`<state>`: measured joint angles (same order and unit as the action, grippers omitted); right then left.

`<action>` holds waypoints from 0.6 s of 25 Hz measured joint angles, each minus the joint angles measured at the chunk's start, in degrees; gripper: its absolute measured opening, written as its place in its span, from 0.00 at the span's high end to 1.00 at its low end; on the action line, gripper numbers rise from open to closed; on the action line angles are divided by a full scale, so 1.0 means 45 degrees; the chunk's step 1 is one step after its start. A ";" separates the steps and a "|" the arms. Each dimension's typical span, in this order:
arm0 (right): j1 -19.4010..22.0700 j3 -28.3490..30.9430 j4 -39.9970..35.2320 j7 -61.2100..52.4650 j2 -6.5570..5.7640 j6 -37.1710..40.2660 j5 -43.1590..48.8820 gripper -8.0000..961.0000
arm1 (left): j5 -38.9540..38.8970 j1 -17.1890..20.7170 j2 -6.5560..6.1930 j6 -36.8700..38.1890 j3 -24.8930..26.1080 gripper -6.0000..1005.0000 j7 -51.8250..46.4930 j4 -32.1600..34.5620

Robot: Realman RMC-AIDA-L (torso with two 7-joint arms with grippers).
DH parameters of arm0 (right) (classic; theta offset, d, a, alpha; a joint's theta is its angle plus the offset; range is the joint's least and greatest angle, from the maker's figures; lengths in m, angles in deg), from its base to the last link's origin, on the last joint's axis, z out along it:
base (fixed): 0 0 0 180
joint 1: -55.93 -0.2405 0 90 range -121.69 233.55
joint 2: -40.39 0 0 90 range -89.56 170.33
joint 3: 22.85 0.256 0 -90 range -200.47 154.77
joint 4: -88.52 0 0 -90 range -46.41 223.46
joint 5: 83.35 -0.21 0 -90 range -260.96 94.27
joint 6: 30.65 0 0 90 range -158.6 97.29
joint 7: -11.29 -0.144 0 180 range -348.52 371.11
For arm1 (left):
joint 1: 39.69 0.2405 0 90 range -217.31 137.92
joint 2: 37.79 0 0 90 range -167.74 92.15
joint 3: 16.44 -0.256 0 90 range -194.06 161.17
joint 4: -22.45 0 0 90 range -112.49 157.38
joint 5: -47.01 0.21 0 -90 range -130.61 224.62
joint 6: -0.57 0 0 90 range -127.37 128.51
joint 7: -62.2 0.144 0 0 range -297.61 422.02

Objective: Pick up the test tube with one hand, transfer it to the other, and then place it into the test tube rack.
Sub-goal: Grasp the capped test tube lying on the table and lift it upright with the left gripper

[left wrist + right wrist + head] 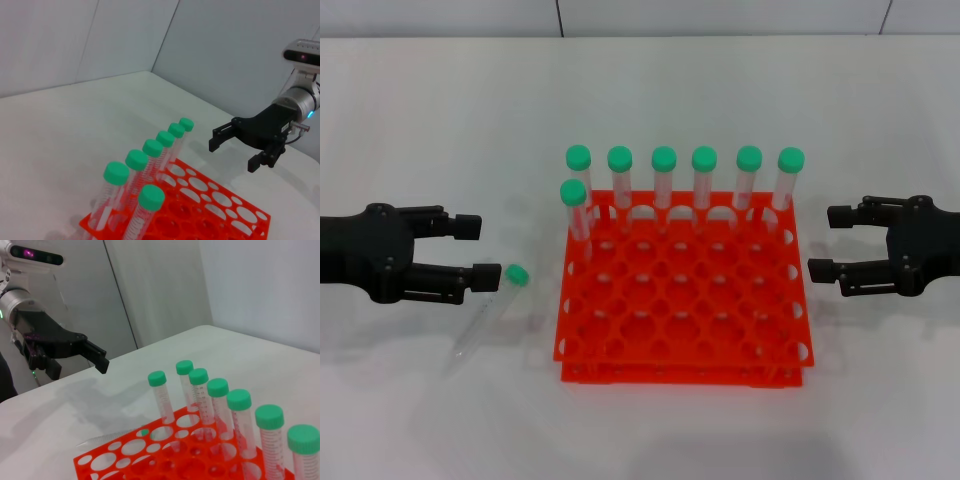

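Observation:
The test tube [488, 312] lies on the white table, clear with a green cap [517, 274], tip toward me, left of the orange-red test tube rack [680, 372]. My left gripper [477, 252] hovers open just left of the cap, its near fingertip close beside it. The right gripper [830, 243] hangs open to the right of the rack, holding nothing. In the left wrist view, the right gripper [234, 154] shows beyond the rack [257, 220]. From the right wrist, the left gripper [77, 369] is above the lying tube [102, 438] past the rack [81, 460].
Several green-capped tubes [663, 185] stand upright in the rack's back row, with one more [575, 210] in the second row at the left. A grey wall [720, 15] bounds the table at the back.

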<state>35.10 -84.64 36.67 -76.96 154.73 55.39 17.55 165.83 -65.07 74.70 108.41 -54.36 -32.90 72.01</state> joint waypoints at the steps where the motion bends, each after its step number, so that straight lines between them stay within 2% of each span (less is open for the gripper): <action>1: 0.0000 0.0000 0.0000 0.0001 0.0000 0.0000 0.0000 0.13 | 0.0000 -0.0004 0.0001 0.0001 0.0001 0.12 0.0000 -0.0002; 15: 0.0001 0.0000 0.0000 0.0003 0.0000 -0.0014 0.0000 0.13 | 0.0000 -0.0026 0.0000 -0.0024 0.0008 0.12 0.0001 0.0002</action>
<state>35.10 -84.63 36.67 -76.95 154.73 55.33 17.55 165.83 -65.18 74.70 108.31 -54.33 -32.89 72.02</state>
